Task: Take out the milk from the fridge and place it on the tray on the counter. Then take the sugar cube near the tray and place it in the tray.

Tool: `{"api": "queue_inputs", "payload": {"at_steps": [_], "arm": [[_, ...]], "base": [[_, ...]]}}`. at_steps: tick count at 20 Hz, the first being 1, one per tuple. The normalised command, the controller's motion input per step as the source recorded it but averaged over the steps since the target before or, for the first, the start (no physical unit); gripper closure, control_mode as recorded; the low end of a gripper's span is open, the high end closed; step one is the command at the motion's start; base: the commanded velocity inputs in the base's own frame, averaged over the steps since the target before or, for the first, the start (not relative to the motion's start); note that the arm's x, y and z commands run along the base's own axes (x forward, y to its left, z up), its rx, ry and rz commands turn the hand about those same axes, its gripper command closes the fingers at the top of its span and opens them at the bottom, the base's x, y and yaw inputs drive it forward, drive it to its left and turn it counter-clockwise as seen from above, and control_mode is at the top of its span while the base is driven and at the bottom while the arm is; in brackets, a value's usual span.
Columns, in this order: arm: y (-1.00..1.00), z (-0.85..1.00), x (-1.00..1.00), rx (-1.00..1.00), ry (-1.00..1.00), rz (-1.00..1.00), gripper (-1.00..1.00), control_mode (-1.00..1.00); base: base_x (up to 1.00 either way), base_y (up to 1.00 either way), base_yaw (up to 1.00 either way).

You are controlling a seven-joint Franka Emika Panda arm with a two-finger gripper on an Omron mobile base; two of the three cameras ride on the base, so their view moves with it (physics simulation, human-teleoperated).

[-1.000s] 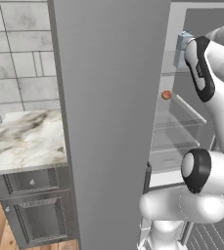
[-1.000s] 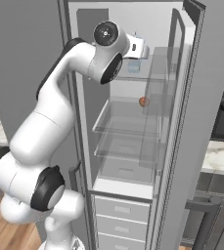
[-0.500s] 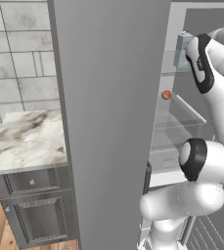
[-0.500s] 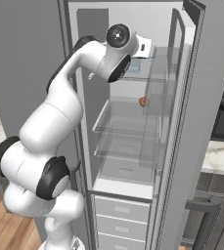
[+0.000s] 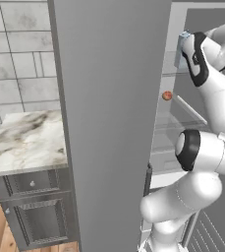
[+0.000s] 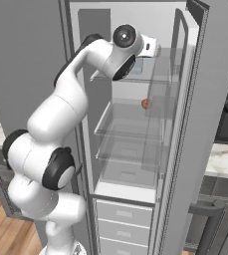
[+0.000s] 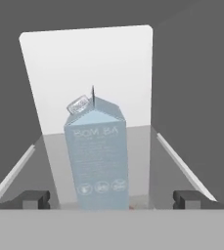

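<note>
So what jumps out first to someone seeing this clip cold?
The white arm reaching high into the open fridge, its claw open toward the milk, which stands upright on a top glass shelf. Below, a small orange-red ball sits on a lower shelf.

The left base view looks forward from behind the arm, facing the closed left door of the fridge [image 5: 109, 123]. The right base view faces straight into the fridge [image 6: 135, 149] interior. Both share its upper glass shelves. The hand view sits nearest, level with the top shelf, facing the back wall.
</note>
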Motion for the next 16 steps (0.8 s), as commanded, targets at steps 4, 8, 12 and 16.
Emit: {"api": "queue_inputs", "payload": {"at_steps": [4,8,12,16], "arm": [[0.00,0.00,0.12,-0.01,0.00,0.00,-1.00,-1.00],[0.00,0.00,0.31,-0.01,0.00,0.00,-1.00,-1.00],[0.00,0.18,0.46,-0.04,0.00,0.00,-1.00,-1.00],[0.00,0.10,0.40,-0.01,0.00,0.00,-1.00,-1.00]], "base": [[0.00,0.00,0.00],[0.00,0.00,0.00],[0.00,0.00,0.00],[0.00,0.00,0.00]]}}
